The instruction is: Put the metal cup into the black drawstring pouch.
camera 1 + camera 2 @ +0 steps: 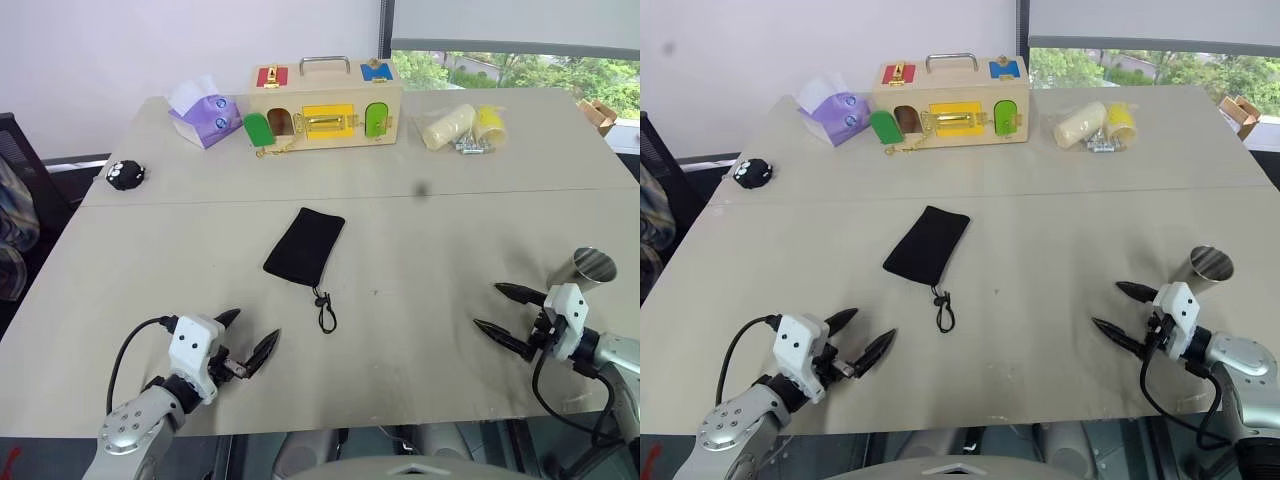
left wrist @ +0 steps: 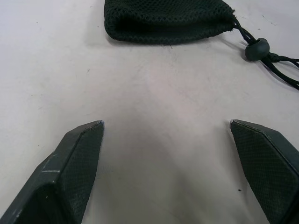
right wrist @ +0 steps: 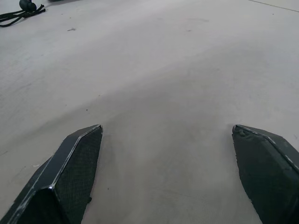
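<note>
The black drawstring pouch (image 1: pixel 304 241) lies flat in the middle of the table, its cord and toggle (image 1: pixel 323 305) trailing toward me. The metal cup (image 1: pixel 587 270) stands upright near the table's right edge. My right gripper (image 1: pixel 492 308) hovers open just left of and nearer than the cup, pointing toward the table's middle, with nothing between its fingers. My left gripper (image 1: pixel 250 334) is open and empty near the front left edge, pointing toward the pouch (image 2: pixel 168 18). The toggle (image 2: pixel 256 48) also shows in the left wrist view.
At the table's far side stand a wooden lock box (image 1: pixel 323 106), a purple tissue pack (image 1: pixel 204 116) and a yellow cup with bagged items (image 1: pixel 465 128). A small black round toy (image 1: pixel 126 174) sits at the far left. A chair (image 1: pixel 18 190) is beyond the left edge.
</note>
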Robot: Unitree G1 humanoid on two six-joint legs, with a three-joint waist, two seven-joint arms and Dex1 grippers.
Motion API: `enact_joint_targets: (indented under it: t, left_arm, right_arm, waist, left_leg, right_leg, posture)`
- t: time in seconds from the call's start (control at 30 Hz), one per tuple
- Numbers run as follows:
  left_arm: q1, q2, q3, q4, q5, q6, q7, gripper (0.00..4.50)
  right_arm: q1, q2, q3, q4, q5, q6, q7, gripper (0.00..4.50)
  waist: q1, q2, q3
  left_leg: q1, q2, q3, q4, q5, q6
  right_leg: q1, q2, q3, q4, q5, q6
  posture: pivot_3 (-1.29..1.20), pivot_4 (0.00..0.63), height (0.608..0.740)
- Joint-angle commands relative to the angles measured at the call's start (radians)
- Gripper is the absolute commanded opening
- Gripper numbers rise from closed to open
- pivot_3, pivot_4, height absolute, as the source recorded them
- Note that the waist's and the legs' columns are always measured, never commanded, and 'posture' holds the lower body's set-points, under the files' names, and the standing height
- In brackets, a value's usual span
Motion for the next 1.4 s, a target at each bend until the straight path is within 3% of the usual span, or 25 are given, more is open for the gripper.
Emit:
enact_joint_targets:
  t: [0.03,0.8,1.03,1.17,1.4]
  left_arm:
    - [-0.002,0.014,0.019,0.02,0.021,-0.021,-0.002,4.47]
    - [-0.122,0.083,0.004,0.132,0.068,-0.072,-0.059,4.47]
    - [-0.329,0.203,0.019,0.246,0.043,-0.105,-0.18,4.47]
    - [-0.446,0.239,0.001,0.321,0.001,-0.085,-0.268,4.47]
    - [-0.628,0.257,-0.089,0.546,0.046,-0.138,-0.408,4.47]
  right_arm:
    - [0.013,-0.008,-0.011,-0.042,0.012,0.001,0.002,4.5]
    - [0.052,0.051,0.018,-0.168,0.003,0.009,-0.057,4.5]
    - [0.09,0.06,0.127,-0.457,0.05,0.15,-0.086,4.5]
    - [0.087,0.054,0.194,-0.575,0.032,0.214,-0.125,4.5]
    - [0.063,0.088,0.272,-0.702,0.02,0.296,-0.227,4.5]
  waist:
    - [0.0,0.0,0.0]
    - [0.001,0.0,0.0]
    - [0.001,0.0,0.0]
    - [0.001,-0.001,0.001]
    - [-0.002,-0.001,0.001]
  left_leg:
    - [0.0,0.0,0.0,0.0,0.0,0.0]
    - [0.0,0.0,0.0,0.0,0.0,0.0]
    - [0.0,0.0,-0.003,0.0,0.0,0.0]
    - [-0.002,0.0,-0.002,0.001,0.0,0.0]
    - [-0.004,0.0,-0.002,0.0,0.002,0.004]
  right_leg:
    - [0.0,0.0,0.0,0.0,0.0,0.0]
    - [0.0,0.0,0.0,0.0,0.0,0.0]
    - [-0.001,0.001,-0.003,0.001,0.001,-0.001]
    - [-0.004,0.0,-0.003,0.001,0.004,0.002]
    - [-0.006,0.001,-0.002,0.001,0.005,0.001]
  posture:
    - [0.0,0.15,0.74]
    - [0.0,0.15,0.74]
    - [0.0,0.15,0.74]
    - [0.0,0.15,0.74]
    - [0.0,0.15,0.74]
